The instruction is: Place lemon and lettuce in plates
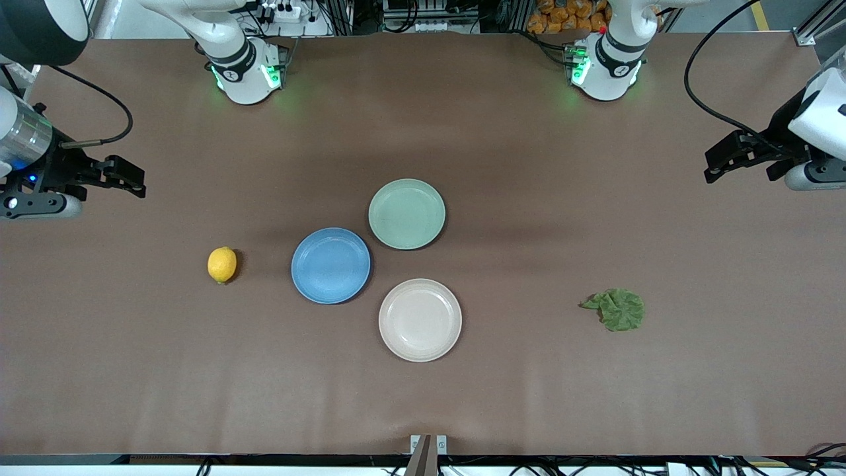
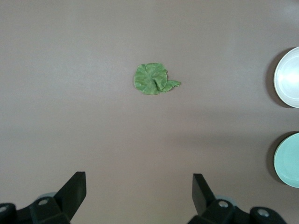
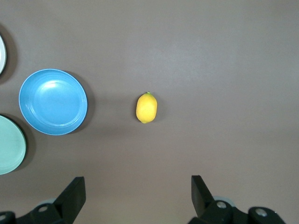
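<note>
The yellow lemon [image 1: 222, 264] lies on the brown table toward the right arm's end, beside the blue plate [image 1: 330, 265]. The cream-white plate [image 1: 420, 320] sits nearer the front camera. Both plates are empty. The wrinkly green lettuce [image 1: 616, 309] lies toward the left arm's end. My right gripper [image 1: 132, 180] hangs open and empty above the table at its own end; its wrist view shows the lemon [image 3: 146, 108] and the blue plate [image 3: 53, 101]. My left gripper [image 1: 717, 165] hangs open and empty above its end; its wrist view shows the lettuce [image 2: 152, 79] and the cream-white plate [image 2: 288, 77].
A pale mint-green plate [image 1: 406, 213] sits empty, farther from the front camera than the other two plates and touching distance from them. It also shows in the left wrist view [image 2: 289, 161] and the right wrist view [image 3: 8, 144]. A small bracket [image 1: 428, 444] sits at the table's front edge.
</note>
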Motion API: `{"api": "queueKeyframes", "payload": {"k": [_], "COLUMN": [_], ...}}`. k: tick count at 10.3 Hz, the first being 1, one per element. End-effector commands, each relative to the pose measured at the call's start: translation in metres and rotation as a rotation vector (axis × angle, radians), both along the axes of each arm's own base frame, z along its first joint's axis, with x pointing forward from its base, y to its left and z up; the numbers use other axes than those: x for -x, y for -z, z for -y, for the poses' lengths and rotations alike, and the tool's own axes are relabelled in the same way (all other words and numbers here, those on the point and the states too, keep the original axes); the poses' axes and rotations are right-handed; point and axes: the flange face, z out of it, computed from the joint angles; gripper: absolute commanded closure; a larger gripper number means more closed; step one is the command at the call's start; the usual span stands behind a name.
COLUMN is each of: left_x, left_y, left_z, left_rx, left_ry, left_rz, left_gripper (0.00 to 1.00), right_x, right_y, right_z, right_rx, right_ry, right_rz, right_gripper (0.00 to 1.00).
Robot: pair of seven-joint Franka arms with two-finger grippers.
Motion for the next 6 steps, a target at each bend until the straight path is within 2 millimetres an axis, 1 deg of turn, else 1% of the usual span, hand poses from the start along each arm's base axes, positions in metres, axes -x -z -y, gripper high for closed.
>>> {"api": "queueKeyframes", "payload": {"k": [1,3,4,5,6], "left_x": [0.005,-0.003,-0.012,-0.022,-0.036], "left_y": [-0.002,0.014,0.031,0.051,0.079], "left_z": [0.0,-0.001,0.0,0.001,0.008], "left_rx": [0.014,0.01,0.008,0.006,-0.006], "left_ry": [0.017,0.027,0.035,0.033,0.044], "left_rz": [-0.011,-0.04,-0.069,-0.094,-0.114], "left_gripper": [0.0,0.0,0.0,0.0,0.0], "right_x": [0.007,0.007,0.007,0.001,-0.011], "right_y": [-0.002,-0.002,0.001,0.009,0.033], "right_z": [0.0,0.0,0.002,0.013,0.02], "right_rx": [0.008,0.009,0.01,0.007,0.004], "right_ry": [0.014,0.014,0.016,0.036,0.047], "right_rz": [0.001,0.0,-0.004,0.004,0.023], "right_gripper": [0.0,0.0,0.0,0.0,0.0]}}
